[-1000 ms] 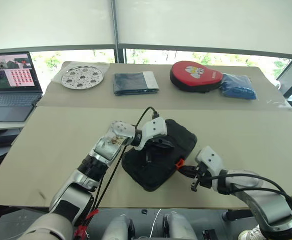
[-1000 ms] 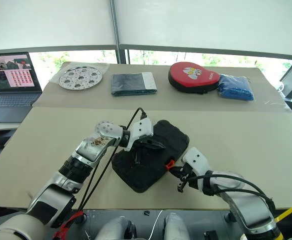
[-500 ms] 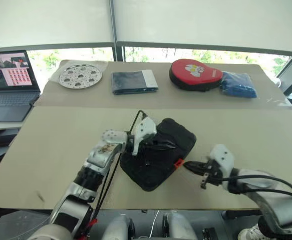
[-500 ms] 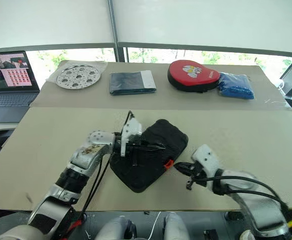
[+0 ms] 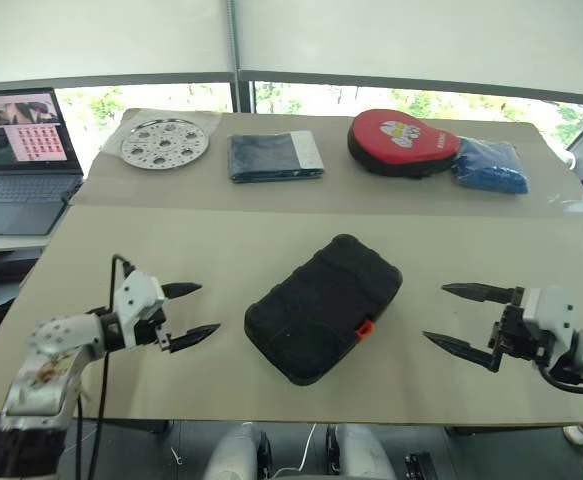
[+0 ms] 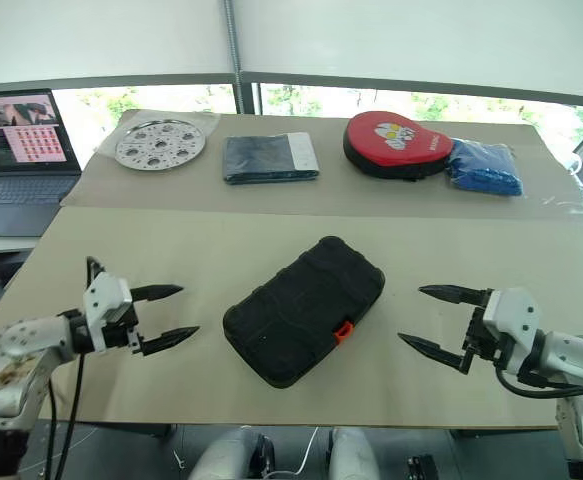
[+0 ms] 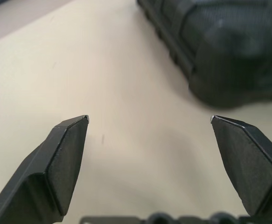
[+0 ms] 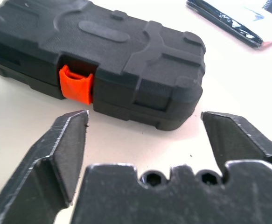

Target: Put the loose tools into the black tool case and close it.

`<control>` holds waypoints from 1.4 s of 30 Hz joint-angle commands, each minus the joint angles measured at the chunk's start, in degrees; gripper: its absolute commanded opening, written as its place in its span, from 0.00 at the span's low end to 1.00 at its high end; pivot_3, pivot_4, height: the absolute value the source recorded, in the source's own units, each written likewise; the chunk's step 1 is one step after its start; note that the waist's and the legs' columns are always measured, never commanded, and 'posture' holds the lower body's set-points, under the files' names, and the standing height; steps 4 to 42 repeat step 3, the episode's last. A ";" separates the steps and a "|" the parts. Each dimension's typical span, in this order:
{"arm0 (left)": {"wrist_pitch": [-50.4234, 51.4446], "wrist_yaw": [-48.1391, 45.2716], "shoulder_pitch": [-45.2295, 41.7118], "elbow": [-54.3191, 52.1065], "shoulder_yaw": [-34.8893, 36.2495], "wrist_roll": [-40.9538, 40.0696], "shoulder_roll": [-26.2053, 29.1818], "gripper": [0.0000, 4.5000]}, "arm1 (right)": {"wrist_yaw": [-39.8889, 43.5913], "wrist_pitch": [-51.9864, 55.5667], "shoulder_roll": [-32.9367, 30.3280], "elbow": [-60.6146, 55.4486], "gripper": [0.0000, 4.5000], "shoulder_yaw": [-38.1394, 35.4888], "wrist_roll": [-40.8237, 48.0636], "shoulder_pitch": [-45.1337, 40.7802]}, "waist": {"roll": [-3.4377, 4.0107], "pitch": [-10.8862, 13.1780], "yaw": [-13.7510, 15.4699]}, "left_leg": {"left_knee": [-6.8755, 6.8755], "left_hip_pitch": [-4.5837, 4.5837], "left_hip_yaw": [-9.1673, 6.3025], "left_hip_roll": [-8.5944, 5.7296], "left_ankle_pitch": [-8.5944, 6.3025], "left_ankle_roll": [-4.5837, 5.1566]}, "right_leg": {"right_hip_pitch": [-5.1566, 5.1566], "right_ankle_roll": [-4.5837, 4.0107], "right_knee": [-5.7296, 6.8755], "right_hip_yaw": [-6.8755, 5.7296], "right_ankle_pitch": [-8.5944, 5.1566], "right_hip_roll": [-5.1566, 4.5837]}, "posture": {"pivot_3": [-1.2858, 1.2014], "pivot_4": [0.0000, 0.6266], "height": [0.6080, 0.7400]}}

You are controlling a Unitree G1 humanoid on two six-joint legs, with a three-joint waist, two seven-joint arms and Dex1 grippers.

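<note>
The black tool case (image 5: 323,308) lies closed on the tan table, set diagonally in the middle, its small orange latch (image 5: 365,328) facing the front right. The loose tools are out of view. To the left of the case, a hand's width of bare table away, my left gripper (image 5: 208,308) stands open with nothing between its fingers. On the other side my right gripper (image 5: 434,313) is open too and empty, pointing at the latch side of the case (image 8: 103,60). The left wrist view shows a corner of the case (image 7: 219,42) beyond the spread fingers.
Along the far side of the table lie a round perforated metal plate (image 5: 165,144), a flat dark folded cloth (image 5: 274,157), a red oval pouch (image 5: 403,142) and a blue bag (image 5: 489,165). A laptop (image 5: 16,150) stands on a side table at the far left.
Both grippers have left the case and opened: the left swung out to the left, the right drew off to the right and rose slightly. The case stays closed.
</note>
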 commanded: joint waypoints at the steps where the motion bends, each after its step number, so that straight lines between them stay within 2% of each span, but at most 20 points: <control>1: -5.53 2.05 6.23 -2.68 4.47 0.75 0.07 1.00 | 4.75 -9.32 -1.78 6.19 0.98 0.27 -2.15 -1.22 | 0.02 0.01 -0.10 | -0.02 0.01 0.01 0.00 -0.02 -0.02 | 0.00 -0.06 -0.01 0.01 -0.03 -0.02 | 0.52 0.24 1.00; 42: -6.42 2.83 6.91 -2.47 4.87 -0.01 -0.18 1.00 | 5.39 -11.00 -2.04 8.23 0.98 0.79 -2.38 -1.80 | 0.03 0.03 -0.08 | -0.03 0.02 0.01 0.00 -0.11 -0.17 | 0.01 -0.22 0.00 0.01 -0.13 -0.10 | 0.52 0.24 1.00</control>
